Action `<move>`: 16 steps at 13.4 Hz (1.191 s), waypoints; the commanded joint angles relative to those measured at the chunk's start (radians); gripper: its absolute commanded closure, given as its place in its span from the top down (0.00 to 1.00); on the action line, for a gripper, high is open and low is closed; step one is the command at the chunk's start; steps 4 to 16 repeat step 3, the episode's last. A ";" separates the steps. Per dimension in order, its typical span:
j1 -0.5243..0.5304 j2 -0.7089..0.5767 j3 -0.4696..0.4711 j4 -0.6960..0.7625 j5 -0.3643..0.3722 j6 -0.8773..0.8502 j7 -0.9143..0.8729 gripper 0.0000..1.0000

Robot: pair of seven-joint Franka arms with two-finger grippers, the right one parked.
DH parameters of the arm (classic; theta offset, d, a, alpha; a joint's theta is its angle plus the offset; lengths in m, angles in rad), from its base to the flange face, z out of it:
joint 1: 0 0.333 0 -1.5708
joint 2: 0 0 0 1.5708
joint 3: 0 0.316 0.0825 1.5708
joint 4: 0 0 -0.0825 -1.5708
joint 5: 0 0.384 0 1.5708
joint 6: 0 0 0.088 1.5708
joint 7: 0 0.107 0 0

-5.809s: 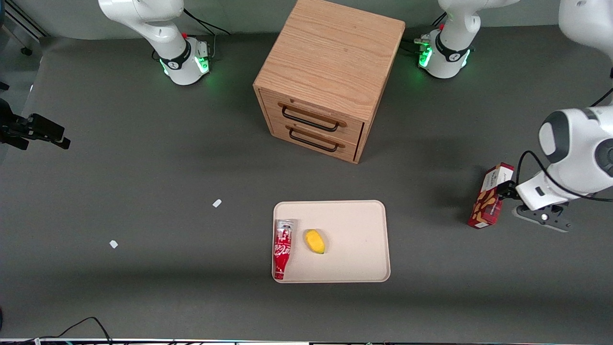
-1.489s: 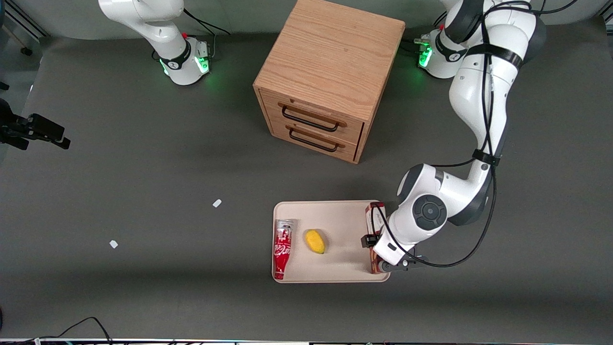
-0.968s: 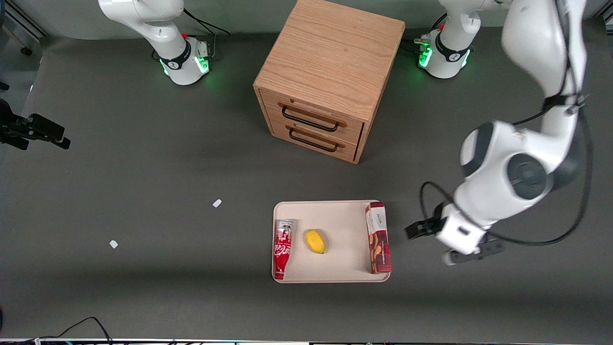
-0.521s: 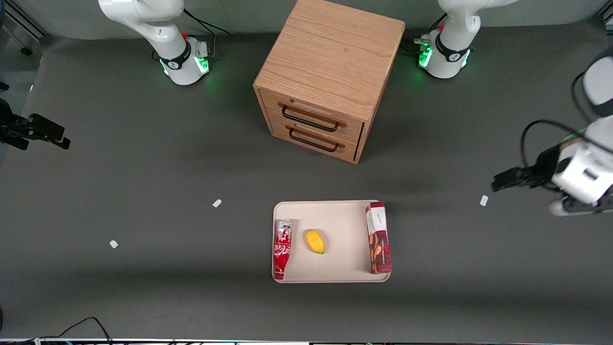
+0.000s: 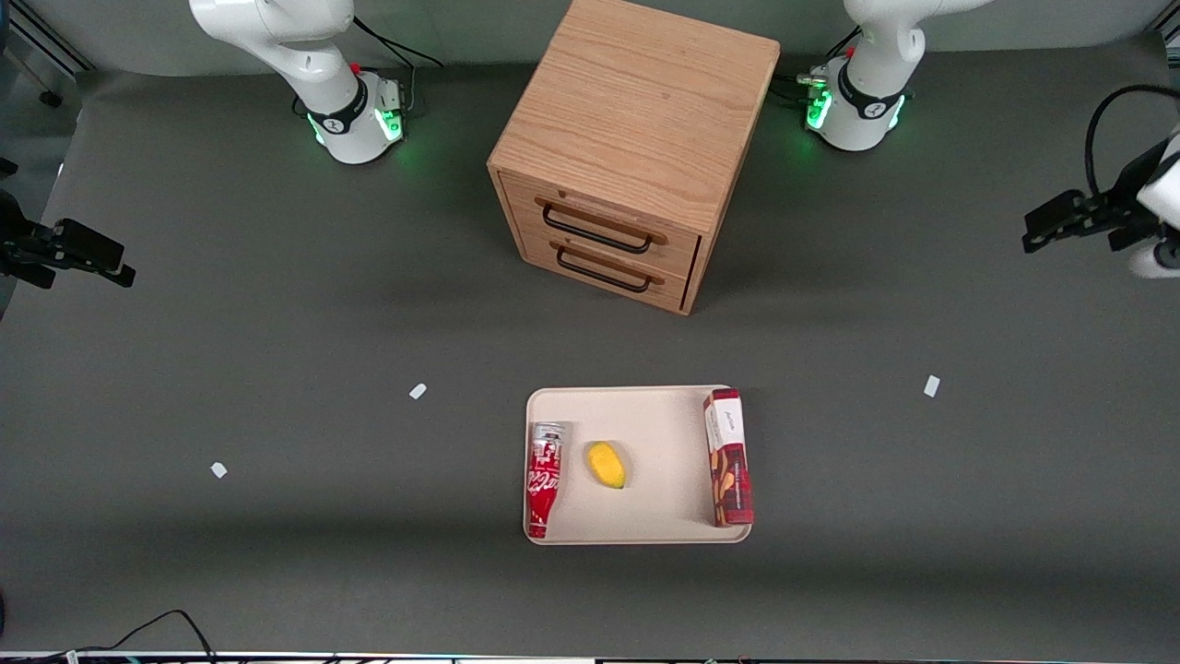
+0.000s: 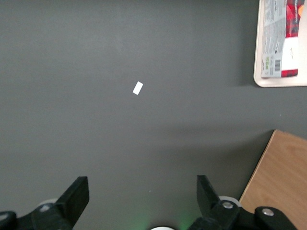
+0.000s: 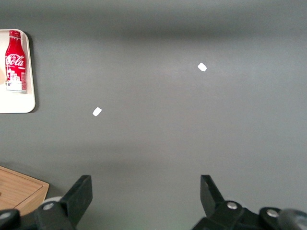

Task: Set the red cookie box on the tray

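The red cookie box (image 5: pixel 729 458) lies flat on the cream tray (image 5: pixel 659 420), along the tray's edge toward the working arm's end; its white end panel faces the cabinet. The box (image 6: pixel 280 38) and a corner of the tray (image 6: pixel 261 80) also show in the left wrist view. My left gripper (image 5: pixel 1051 223) hangs high over the table at the working arm's end, well away from the tray. It is open (image 6: pixel 142 195), with only bare table between its fingers.
A red cola bottle-can (image 5: pixel 544 478) and a yellow fruit (image 5: pixel 607 464) lie on the tray beside the box. A wooden two-drawer cabinet (image 5: pixel 627 148) stands farther from the camera. Small white scraps (image 5: pixel 931 385) (image 5: pixel 418 391) (image 5: pixel 218 469) lie on the grey table.
The gripper carried the box onto the tray, let go of it, then withdrew upward and toward the working arm's end. The box now rests on the tray with the cola bottle-can and the yellow fruit.
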 commanded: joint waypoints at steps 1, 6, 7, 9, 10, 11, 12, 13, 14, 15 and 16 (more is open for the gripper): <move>0.022 -0.035 -0.001 -0.036 0.008 0.003 0.050 1.00; 0.021 -0.034 -0.001 -0.036 0.000 0.003 0.042 1.00; 0.021 -0.034 -0.001 -0.036 0.000 0.003 0.042 1.00; 0.021 -0.034 -0.001 -0.036 0.000 0.003 0.042 1.00; 0.021 -0.034 -0.001 -0.036 0.000 0.003 0.042 1.00; 0.021 -0.034 -0.001 -0.036 0.000 0.003 0.042 1.00; 0.021 -0.034 -0.001 -0.036 0.000 0.003 0.042 1.00; 0.021 -0.034 -0.001 -0.036 0.000 0.003 0.042 1.00; 0.021 -0.034 -0.001 -0.036 0.000 0.003 0.042 1.00; 0.021 -0.034 -0.001 -0.036 0.000 0.003 0.042 1.00; 0.021 -0.034 -0.001 -0.036 0.000 0.003 0.042 1.00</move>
